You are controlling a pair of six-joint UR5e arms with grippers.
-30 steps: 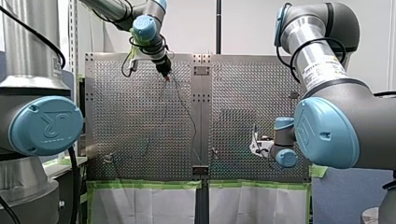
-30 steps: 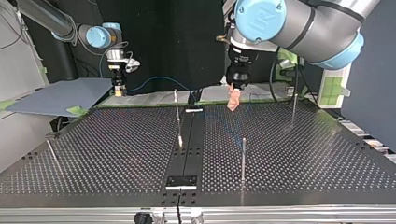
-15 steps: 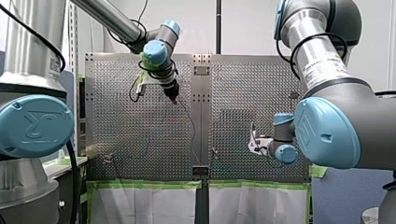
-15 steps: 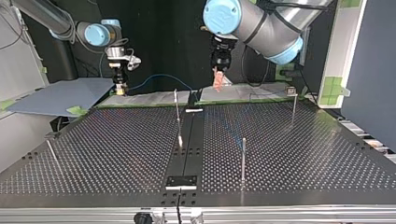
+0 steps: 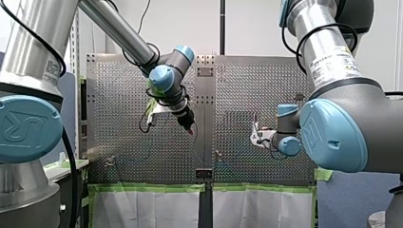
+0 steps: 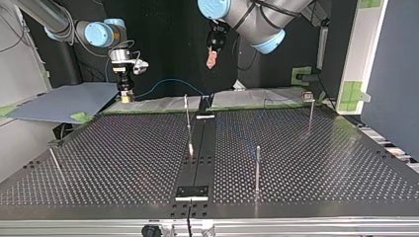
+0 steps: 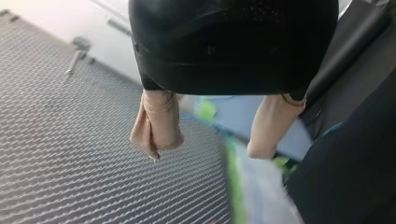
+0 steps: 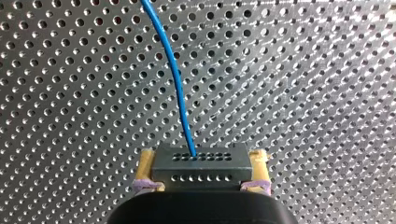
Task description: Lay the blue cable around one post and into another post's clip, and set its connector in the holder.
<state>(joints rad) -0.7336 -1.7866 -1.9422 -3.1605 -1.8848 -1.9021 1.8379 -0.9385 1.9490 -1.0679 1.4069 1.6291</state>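
One blue cable [image 8: 175, 74], one connector [image 8: 201, 163]: right pincer [image 8: 201, 179] clamps the connector above the tabletop [image 6: 123, 148], near its arm-side edge. Left pincer [image 7: 207, 150] is spread wide, empty, raised. Four posts [image 6: 257, 168] stand on the tabletop.

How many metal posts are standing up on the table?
4. In the top view: left post, middle post, near post right of it, right post at the back. More may be hidden.

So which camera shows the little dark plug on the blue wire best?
The right wrist view: the dark rectangular connector shows close up, pinched in my right claw. The top view shows a speck; the others, nothing clear.
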